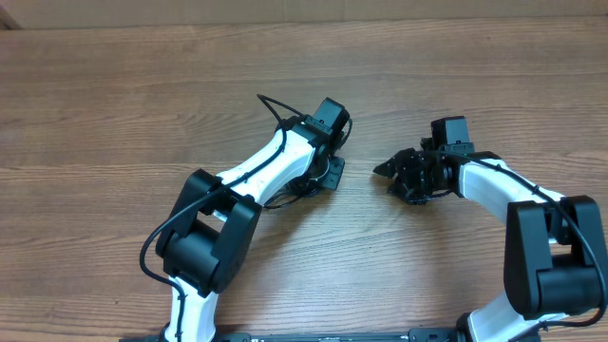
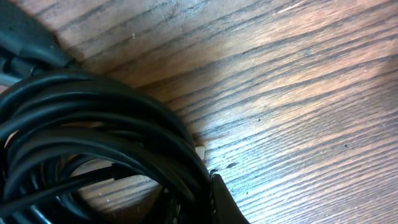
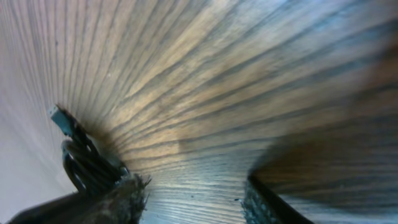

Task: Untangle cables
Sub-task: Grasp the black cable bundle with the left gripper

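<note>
Left arm reached in over the bench (image 1: 142, 95) to its middle, with the left gripper (image 1: 326, 174) low over the cables (image 2: 93, 134). These lay as a tight black coil of several overlapping loops under and just left of that gripper, resting on the wood. The left gripper stood fully closed. The wrist view showed the loops crowding one finger (image 2: 222, 200), but I could not tell whether a strand was actually pinched. To the right, just beside the coil, the right gripper (image 1: 385, 171) sat partly open with bare bench between its fingers (image 3: 127, 194), holding nothing. From its wrist view, one light-tipped plug end (image 3: 57, 116) stuck out of the bundle on the far left side. Judgement: the step in hand was securing the coil with the left so the right could draw one end free. To do it well, confirm the left has one outer loop only, anchor it low, take the exposed plug with the right, and pull slowly rightward along the bench. Risk: dragging the whole coil.
</note>
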`<state>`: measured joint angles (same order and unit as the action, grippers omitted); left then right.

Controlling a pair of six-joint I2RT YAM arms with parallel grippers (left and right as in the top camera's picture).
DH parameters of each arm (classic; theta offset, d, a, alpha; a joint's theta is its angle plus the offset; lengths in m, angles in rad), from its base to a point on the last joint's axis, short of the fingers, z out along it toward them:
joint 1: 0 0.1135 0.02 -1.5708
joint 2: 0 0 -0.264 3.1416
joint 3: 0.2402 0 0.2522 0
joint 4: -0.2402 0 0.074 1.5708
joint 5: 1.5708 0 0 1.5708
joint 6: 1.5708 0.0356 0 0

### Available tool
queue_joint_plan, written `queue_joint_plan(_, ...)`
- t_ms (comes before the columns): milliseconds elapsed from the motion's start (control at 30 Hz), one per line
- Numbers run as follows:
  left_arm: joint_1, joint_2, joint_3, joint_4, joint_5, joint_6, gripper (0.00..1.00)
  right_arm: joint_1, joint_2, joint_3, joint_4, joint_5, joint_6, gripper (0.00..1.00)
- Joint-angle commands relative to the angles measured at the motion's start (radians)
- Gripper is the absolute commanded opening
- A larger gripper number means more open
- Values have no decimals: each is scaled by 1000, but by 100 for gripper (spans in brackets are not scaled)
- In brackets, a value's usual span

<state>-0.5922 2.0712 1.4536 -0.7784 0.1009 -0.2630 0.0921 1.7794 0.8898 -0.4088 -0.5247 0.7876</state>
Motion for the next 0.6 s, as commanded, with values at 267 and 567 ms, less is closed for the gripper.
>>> queue_joint_plan(267,79,-6,151,-226,140,263,4,2,8,-21,-16,-64,-86,52)
queue_joint_plan(567,224,-5,245,-379,740,701,4,2,8,-21,49,-393,-137,36)
